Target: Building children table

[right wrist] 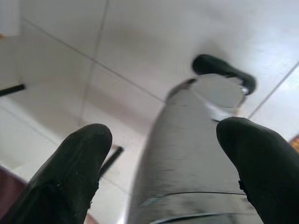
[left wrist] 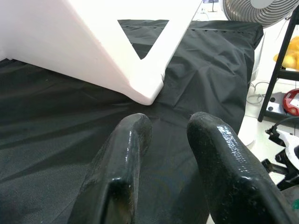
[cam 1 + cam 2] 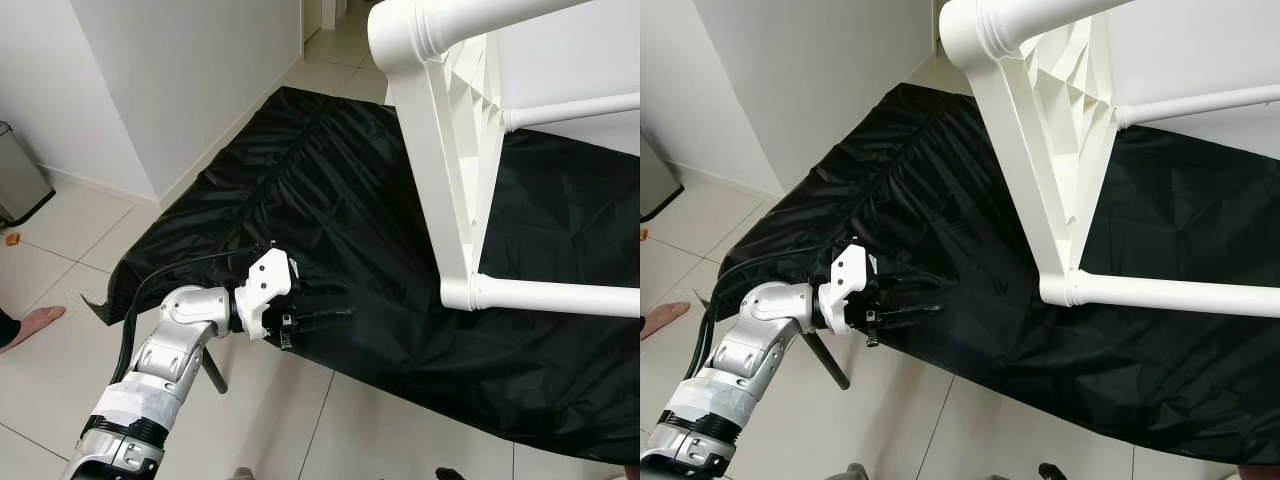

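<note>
One white table frame [image 3: 455, 150] stands on one black sheet [image 3: 340, 180]; left tool [image 3: 335, 300] slightly parted, holding nothing.

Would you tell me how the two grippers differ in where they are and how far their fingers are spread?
The left gripper reaches out over the black cloth toward the white table frame; the right gripper points down at the tiled floor. The left fingers stand a narrow gap apart; the right fingers are spread wide. Both are open and hold nothing.

My left end effector [image 3: 335, 305] hovers over the near left edge of the sheet [image 3: 330, 180] on a raised table. The table frame [image 3: 450, 180] stands on that sheet, to my right and farther off.
</note>
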You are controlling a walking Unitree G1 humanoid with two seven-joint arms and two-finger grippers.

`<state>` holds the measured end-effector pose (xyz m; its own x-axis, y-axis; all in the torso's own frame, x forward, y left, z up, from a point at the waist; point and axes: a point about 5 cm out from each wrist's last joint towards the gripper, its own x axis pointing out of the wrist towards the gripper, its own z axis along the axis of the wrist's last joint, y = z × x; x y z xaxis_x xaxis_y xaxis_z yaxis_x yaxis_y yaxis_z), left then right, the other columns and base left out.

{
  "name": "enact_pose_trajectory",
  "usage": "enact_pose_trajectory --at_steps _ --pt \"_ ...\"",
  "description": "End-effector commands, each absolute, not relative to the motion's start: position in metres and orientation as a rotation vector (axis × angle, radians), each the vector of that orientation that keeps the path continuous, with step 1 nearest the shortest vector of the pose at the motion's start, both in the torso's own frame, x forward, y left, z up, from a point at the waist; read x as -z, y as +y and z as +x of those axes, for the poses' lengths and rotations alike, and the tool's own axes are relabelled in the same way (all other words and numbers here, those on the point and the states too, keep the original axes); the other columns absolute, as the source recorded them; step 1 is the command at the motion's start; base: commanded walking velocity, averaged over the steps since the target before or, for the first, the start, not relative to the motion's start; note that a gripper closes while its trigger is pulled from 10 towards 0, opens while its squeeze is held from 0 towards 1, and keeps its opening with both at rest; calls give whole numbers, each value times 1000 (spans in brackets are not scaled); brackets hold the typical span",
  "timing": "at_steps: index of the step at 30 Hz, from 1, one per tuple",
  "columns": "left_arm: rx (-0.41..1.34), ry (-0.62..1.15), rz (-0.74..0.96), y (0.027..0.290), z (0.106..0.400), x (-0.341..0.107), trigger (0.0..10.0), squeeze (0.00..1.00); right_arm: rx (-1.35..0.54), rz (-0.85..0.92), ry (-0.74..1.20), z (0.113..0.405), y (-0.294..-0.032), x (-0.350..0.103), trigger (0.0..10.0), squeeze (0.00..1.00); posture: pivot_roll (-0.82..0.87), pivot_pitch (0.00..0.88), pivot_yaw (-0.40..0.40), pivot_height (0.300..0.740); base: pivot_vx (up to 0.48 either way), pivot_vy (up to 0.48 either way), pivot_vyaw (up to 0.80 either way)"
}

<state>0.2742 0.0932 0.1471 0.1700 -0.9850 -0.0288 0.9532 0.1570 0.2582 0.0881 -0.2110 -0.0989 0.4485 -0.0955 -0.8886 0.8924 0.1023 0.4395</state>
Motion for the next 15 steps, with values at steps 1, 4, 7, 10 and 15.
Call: enact_pose_trajectory --at_steps 1,4,7,10,15 --pt "1303 -168 229 93 279 -150 10000 0 461 230 1332 30 -184 125 10000 0 38 42 86 740 0 0 0" --pt "1303 -168 229 93 279 -150 10000 0 461 230 1332 30 -184 125 10000 0 38 42 86 740 0 0 0" --pt "1303 -168 229 93 279 -150 10000 0 461 230 1332 30 -184 125 10000 0 38 42 86 740 0 0 0" --pt "1303 -168 229 93 279 -150 10000 0 461 230 1332 30 -184 125 10000 0 38 42 86 740 0 0 0" --pt "1303 -168 229 93 279 -150 10000 0 461 230 1332 30 -184 125 10000 0 38 42 86 740 0 0 0"
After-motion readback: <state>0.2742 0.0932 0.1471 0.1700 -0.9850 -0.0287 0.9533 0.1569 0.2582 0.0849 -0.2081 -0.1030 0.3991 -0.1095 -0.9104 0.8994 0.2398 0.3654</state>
